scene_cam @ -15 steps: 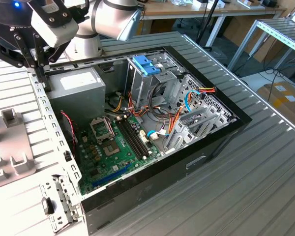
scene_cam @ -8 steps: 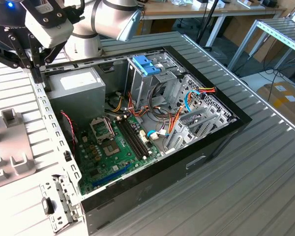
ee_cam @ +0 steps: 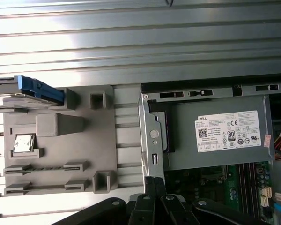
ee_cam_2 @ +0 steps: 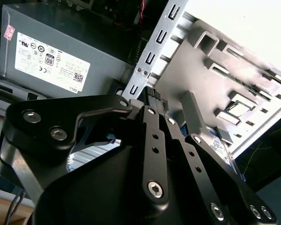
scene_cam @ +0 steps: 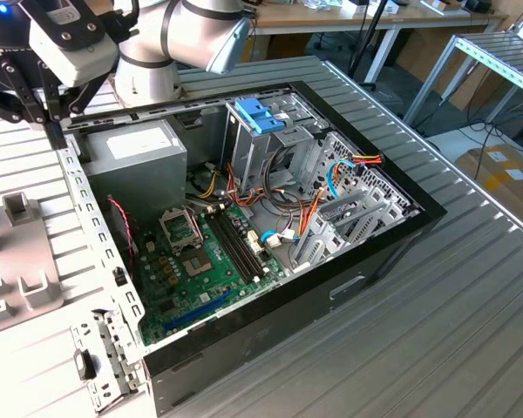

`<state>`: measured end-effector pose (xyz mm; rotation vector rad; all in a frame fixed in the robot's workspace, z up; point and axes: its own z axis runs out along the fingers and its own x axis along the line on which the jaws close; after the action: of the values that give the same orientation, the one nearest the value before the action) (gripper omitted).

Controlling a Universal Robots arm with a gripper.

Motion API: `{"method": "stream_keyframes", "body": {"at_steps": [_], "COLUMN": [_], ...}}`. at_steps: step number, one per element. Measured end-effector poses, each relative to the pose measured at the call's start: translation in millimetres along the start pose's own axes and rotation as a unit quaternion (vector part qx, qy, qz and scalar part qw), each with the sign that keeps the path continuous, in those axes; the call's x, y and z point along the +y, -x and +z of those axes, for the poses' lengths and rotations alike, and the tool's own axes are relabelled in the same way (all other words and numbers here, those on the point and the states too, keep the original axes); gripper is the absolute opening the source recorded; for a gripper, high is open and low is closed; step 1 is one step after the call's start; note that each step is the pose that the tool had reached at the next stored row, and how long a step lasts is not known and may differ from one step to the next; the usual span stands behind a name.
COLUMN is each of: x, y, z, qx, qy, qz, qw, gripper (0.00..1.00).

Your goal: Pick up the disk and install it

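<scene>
Ribbed table point(scene_cam: 471, 348) carries open computer case point(scene_cam: 270, 335); grey fixture tray point(ee_cam: 103, 136) beside it. Disk point(ee_cam: 37, 88) sits at tray's corner, untouched. End effector point(ee_cam: 154, 182) clenched, empty, hovering near case wall: descent unopened risks striking disk or snagging wall.

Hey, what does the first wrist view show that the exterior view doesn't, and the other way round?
First wrist view: the silver hard drive in its bright blue carrier, at a corner of the grey moulded fixture plate. Exterior view: the pale blue plastic latch. Both: that plate, the grey boxy power supply with white label and the green motherboard.
</scene>
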<state>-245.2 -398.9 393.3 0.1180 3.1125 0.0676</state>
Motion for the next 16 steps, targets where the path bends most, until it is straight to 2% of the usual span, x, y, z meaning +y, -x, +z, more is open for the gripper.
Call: {"method": "stream_keyframes", "body": {"at_steps": [16], "x": [-1.0], "y": [-13.2], "z": [-0.4], "qx": [0.0], "qy": [0.0], "qz": [0.0], "qw": [1.0], "gripper": [0.11]}}
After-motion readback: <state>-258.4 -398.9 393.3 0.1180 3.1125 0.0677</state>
